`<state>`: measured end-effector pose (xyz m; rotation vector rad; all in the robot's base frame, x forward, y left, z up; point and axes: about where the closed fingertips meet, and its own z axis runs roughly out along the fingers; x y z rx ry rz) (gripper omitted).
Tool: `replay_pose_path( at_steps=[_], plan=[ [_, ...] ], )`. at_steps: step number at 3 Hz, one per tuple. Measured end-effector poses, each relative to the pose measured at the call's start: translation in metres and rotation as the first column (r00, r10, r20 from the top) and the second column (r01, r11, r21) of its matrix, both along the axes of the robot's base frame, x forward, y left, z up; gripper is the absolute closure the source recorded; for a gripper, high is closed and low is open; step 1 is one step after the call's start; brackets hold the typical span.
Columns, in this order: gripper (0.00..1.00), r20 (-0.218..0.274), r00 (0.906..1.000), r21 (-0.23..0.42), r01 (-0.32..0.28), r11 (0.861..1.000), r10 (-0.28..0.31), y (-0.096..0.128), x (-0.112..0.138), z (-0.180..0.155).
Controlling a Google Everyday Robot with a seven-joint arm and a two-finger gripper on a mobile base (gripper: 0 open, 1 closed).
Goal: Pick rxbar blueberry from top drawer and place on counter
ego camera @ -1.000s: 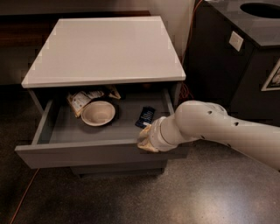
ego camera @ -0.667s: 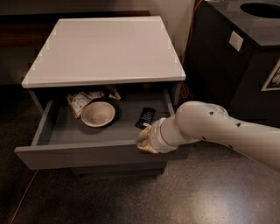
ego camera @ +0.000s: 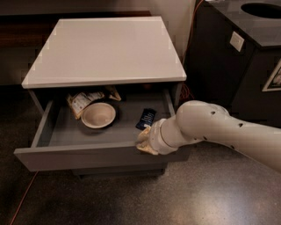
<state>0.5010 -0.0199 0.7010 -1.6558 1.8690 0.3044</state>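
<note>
The top drawer (ego camera: pixel 88 157) of the grey cabinet stands pulled open. The rxbar blueberry (ego camera: pixel 146 118), a small dark bar with light print, lies flat on the drawer floor at the right. My gripper (ego camera: pixel 145 141) is at the end of the white arm, right at the drawer's front edge, just in front of and slightly below the bar. It is seen from behind and hides part of the drawer's front right corner. The white counter (ego camera: pixel 105 48) tops the cabinet with nothing on it.
A tan bowl (ego camera: pixel 99 115) and a crinkled snack bag (ego camera: pixel 83 101) lie in the drawer's left and back. A dark counter with a round hole (ego camera: pixel 259 11) stands at the right. An orange cable (ego camera: pixel 22 197) runs over the speckled floor at the left.
</note>
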Motion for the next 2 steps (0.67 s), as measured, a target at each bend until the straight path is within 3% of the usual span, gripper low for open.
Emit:
replay_pose_path(
  at_steps=[1, 2],
  plan=[
    [0.97, -0.006, 0.9998, 0.013, -0.021, 1.000, 0.021, 0.006, -0.005, 0.018],
    [0.75, 0.009, 0.9992, -0.014, -0.039, 0.999, 0.039, 0.006, 0.001, 0.031]
  ],
)
